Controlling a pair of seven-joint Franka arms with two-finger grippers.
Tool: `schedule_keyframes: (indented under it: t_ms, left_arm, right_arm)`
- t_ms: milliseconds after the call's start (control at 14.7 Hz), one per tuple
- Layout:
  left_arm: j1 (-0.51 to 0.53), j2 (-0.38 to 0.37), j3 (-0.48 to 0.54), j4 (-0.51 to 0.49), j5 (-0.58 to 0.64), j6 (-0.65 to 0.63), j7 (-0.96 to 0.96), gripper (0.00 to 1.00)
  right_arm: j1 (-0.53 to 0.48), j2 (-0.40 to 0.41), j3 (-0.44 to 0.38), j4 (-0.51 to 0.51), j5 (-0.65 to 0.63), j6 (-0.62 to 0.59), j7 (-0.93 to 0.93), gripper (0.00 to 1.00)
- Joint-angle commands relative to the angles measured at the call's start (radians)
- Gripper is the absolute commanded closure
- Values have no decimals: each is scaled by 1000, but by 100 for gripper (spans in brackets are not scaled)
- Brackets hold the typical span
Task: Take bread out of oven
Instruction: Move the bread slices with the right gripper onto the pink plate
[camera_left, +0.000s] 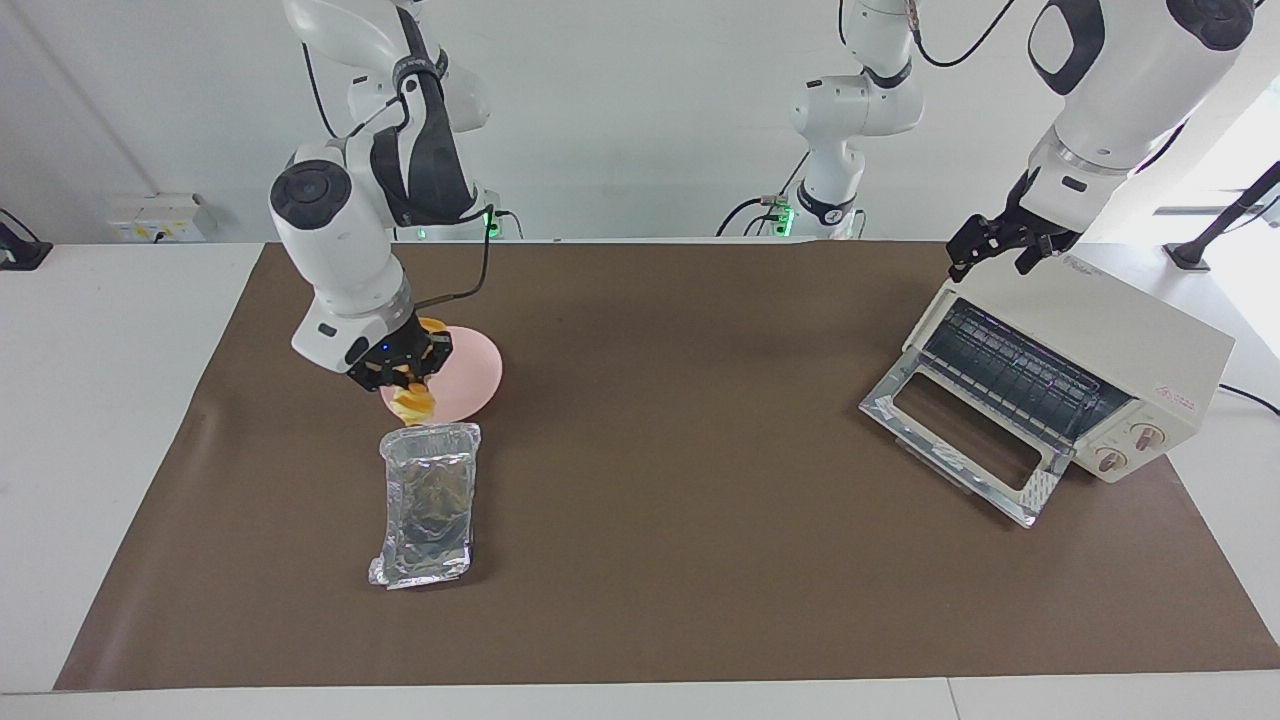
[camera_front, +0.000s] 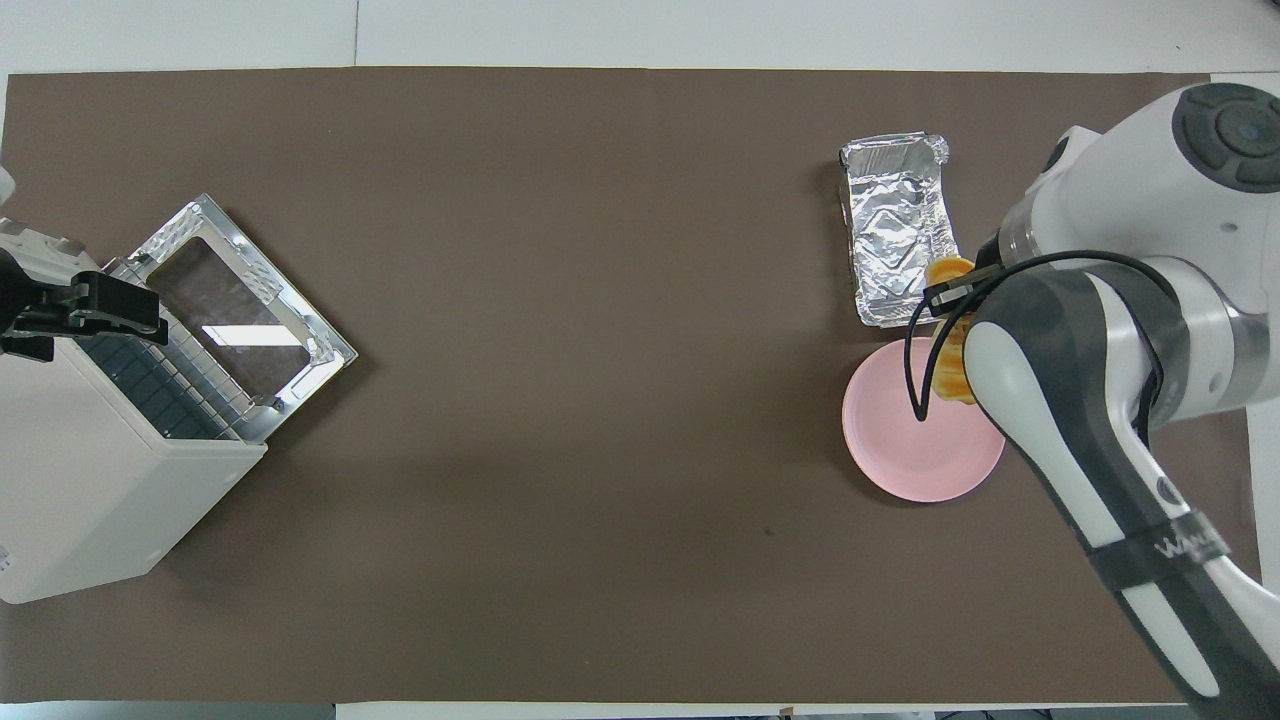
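The bread (camera_left: 413, 402), a small yellow-orange ridged loaf, hangs from my right gripper (camera_left: 400, 367), which is shut on it. It is in the air over the pink plate's edge nearest the foil tray. In the overhead view the bread (camera_front: 948, 272) peeks out from under the right arm. The cream-white oven (camera_left: 1110, 335) stands at the left arm's end of the table with its glass door (camera_left: 960, 435) dropped open and its wire rack bare. It also shows in the overhead view (camera_front: 90, 470). My left gripper (camera_left: 1000, 255) rests at the oven's top edge above the opening.
A crinkled silver foil tray (camera_left: 428, 500) lies bare on the brown mat, farther from the robots than the round pink plate (camera_left: 472, 378). Both show in the overhead view, the tray (camera_front: 897, 228) and the plate (camera_front: 915, 445). The left arm's base stands at the back.
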Motion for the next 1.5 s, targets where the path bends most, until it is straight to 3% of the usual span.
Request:
schedule_keyframes:
  t_ms: [0, 205, 477, 818, 1091, 1159, 1227, 1295, 1432]
  left_arm:
    - [4, -14, 2, -6, -7, -14, 4, 0]
    - [4, -14, 2, -6, -7, -14, 6, 0]
    - [4, -14, 2, -6, -7, -14, 6, 0]
    - [4, -14, 2, -6, -7, -14, 6, 0]
    - [4, -14, 2, -6, -7, -14, 6, 0]
    - [4, -14, 2, -6, -7, -14, 6, 0]
    - [4, -14, 2, -6, -7, -14, 6, 0]
    - [4, -14, 2, -6, -7, -14, 6, 0]
    - [4, -14, 2, -6, -7, -14, 6, 0]
  right_arm:
    - [-5, -260, 3, -373, 18, 179, 3, 100]
    - [18, -382, 3, -610, 36, 358, 1, 100]
    - [20, -347, 3, -745, 36, 594, 1, 100]
    - [32, -197, 2, -753, 36, 794, 4, 100]
    - [30, -178, 2, -739, 36, 802, 15, 100]
    - [29, -178, 2, -736, 36, 801, 17, 82]
    - [26, -177, 2, -724, 36, 793, 15, 49]
    - [23, -172, 2, -709, 36, 788, 11, 0]
    - [23, -175, 2, -623, 36, 665, 12, 0]
